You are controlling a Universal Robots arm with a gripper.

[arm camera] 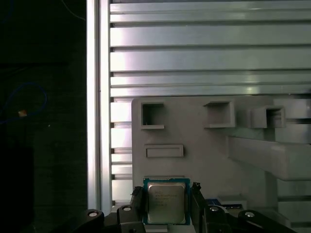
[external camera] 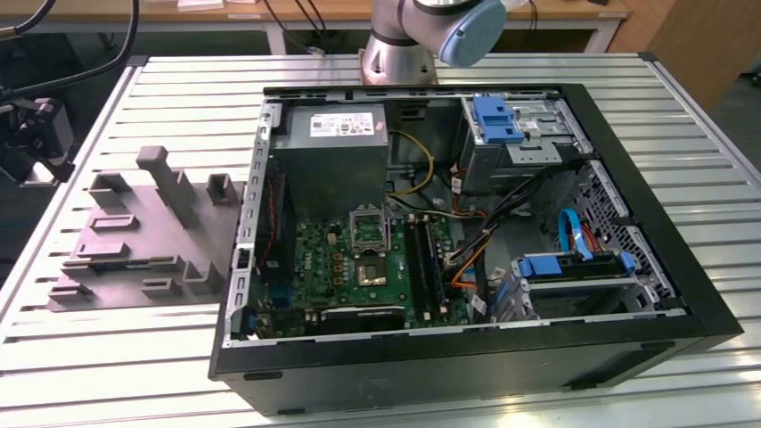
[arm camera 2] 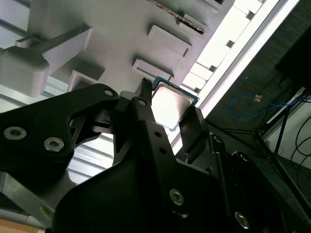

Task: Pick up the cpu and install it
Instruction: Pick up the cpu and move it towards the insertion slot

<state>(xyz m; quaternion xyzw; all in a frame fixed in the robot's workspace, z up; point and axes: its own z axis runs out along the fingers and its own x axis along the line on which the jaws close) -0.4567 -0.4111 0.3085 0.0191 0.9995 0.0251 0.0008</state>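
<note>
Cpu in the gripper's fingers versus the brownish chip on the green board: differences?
The silvery-topped square cpu is held in the gripper's fingers, outside the black case; the brownish square chip sits on the green circuit board inside it. The cpu's top shines bright; the chip's looks dull. Both are flat squares.

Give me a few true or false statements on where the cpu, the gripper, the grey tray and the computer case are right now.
1. The cpu is seated on the motherboard. False: it is held in the gripper's fingers.
2. The computer case is closed. False: its side is open.
3. The grey tray stands at the exterior view's left of the computer case. True.
4. The table is made of metal slats. True.
</note>
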